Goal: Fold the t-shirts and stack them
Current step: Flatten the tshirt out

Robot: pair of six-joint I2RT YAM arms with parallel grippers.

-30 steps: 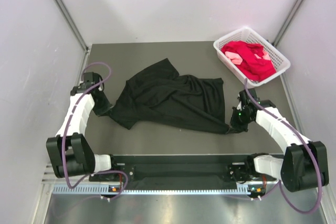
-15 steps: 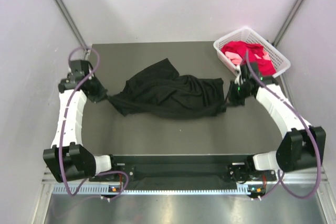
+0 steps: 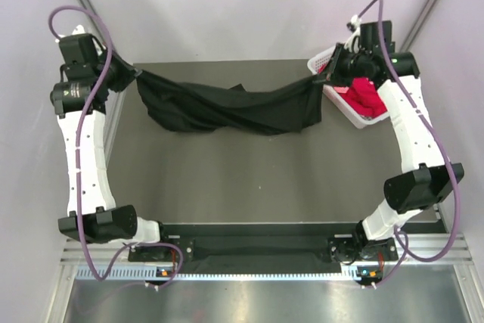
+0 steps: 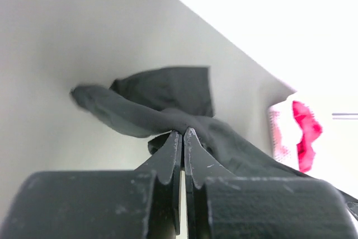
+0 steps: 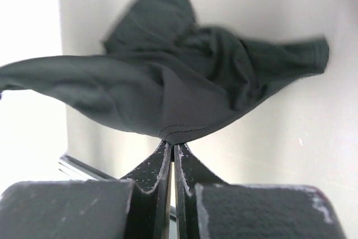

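A large plain black soft-fabric t-shirt (image 3: 227,107) hangs stretched above the dark grey tabletop (image 3: 249,179), strung between the two arms across the far half of the table. The left gripper (image 3: 130,75), raised at about ten o'clock over the table's far left corner, has its two black fingers pinched together on one end of the black shirt. In the left wrist view the jaws of that gripper (image 4: 183,134) meet almost tip to tip, with the dark cloth (image 4: 168,90) bunched just past them and trailing away toward four o'clock. The right gripper (image 3: 321,75), lifted at about two o'clock, is likewise clamped on the opposite end of the garment. In its own wrist view the fingertips of this gripper (image 5: 172,145) close on a stitched hem of the shirt (image 5: 168,88), which fans out above them in twisted folds. Between the grips the fabric sags in a shallow curve, twisted along its length, its lowest folds toward six o'clock. Just behind the right gripper, at the table's two o'clock corner, sits a white plastic lattice basket (image 3: 344,113) holding a crumpled bright red fabric shirt (image 3: 364,97), partly hidden by the arm.
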